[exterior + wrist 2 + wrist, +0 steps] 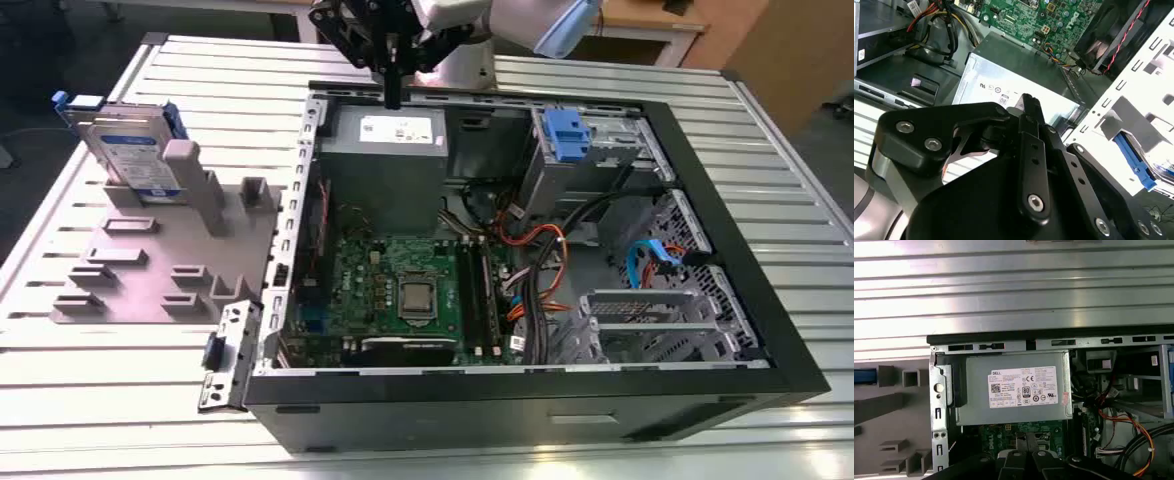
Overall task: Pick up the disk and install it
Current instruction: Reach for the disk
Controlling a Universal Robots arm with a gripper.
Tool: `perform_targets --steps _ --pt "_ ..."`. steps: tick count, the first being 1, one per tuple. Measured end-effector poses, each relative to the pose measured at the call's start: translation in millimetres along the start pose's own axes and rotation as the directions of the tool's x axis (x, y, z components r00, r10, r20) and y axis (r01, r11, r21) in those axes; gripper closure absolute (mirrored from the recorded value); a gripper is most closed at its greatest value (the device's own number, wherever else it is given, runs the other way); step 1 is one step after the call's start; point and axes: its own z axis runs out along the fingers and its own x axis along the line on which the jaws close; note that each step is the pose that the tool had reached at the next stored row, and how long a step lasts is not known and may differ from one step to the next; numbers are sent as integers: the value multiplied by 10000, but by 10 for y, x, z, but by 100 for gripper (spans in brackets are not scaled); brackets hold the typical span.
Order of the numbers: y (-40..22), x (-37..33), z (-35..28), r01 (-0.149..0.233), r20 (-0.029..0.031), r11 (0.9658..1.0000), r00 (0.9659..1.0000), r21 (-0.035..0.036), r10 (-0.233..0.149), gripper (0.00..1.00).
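The disk (134, 150), a silver drive with a white-and-blue label and blue rails, stands upright in a grey holder (147, 265) on the exterior view's left, outside the computer case. One blue rail edge of the disk (864, 376) shows beside the holder's posts in the first wrist view. My gripper (394, 98) hangs over the case's back rim, above the grey power supply box (387, 150), well to the right of the disk. Its fingers (1030, 107) are shut together with nothing between them.
The open black computer case (747, 240) lies on a slatted metal table (120, 400). Inside are a green motherboard (400, 290), orange and black cables (541, 250), and a drive bay with a blue latch (566, 135) at the back right. A loose bracket (230, 355) lies by the case.
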Motion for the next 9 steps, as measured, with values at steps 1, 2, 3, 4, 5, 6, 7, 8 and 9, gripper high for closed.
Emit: perform_targets --steps 1,2,3,4,5,6,7,8,9 --pt "0 0 0 0 0 10000 10000 0 0 89" --pt "0 0 0 0 0 10000 10000 0 0 89" --pt "0 0 0 0 0 10000 10000 1 0 89" --pt "0 0 0 0 0 10000 10000 0 0 89" --pt "0 1 0 0 0 10000 10000 0 0 89" --pt "0 6 0 -1 0 10000 10000 1 1 89" --pt "-1 15 -1 -2 -1 10000 10000 0 2 89" --pt "-2 25 -1 0 1 10000 10000 -1 0 89" --pt "-2 31 -1 0 1 10000 10000 0 0 89"
